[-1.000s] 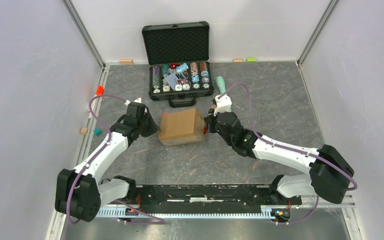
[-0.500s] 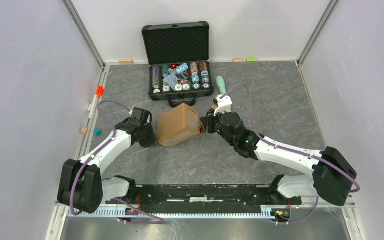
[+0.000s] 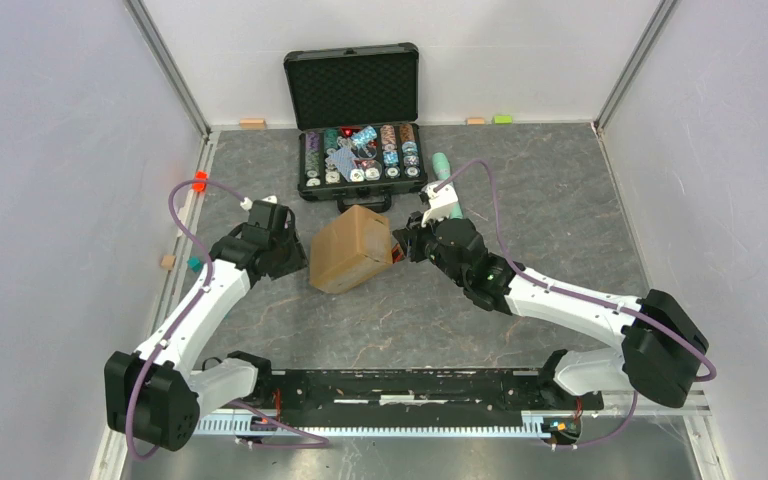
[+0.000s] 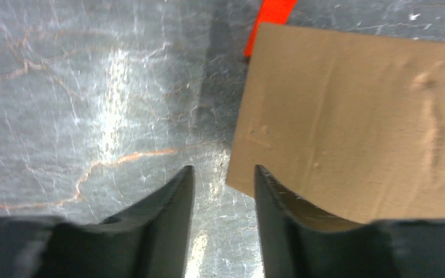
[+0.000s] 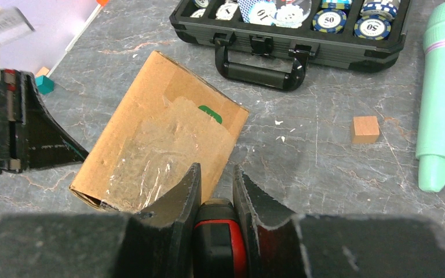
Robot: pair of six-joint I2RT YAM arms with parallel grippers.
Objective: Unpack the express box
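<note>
- Two arms flank the express box (image 3: 350, 250), which lies skewed on the tabletop (image 3: 560, 200), its far corner close to the handle of the open chip case (image 3: 360, 150).
- Your left jaws stand slightly parted, grasping nothing, at the box's left edge.
- Your right jaws are clenched on a red-and-black tool (image 5: 220, 231), tips at the box's right side.
- Clear tape shows on the box's top face.

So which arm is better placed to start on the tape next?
Right, likely. The right gripper holds a red-and-black tool at the taped face of the express box; the left gripper sits open and empty at the opposite side.
</note>
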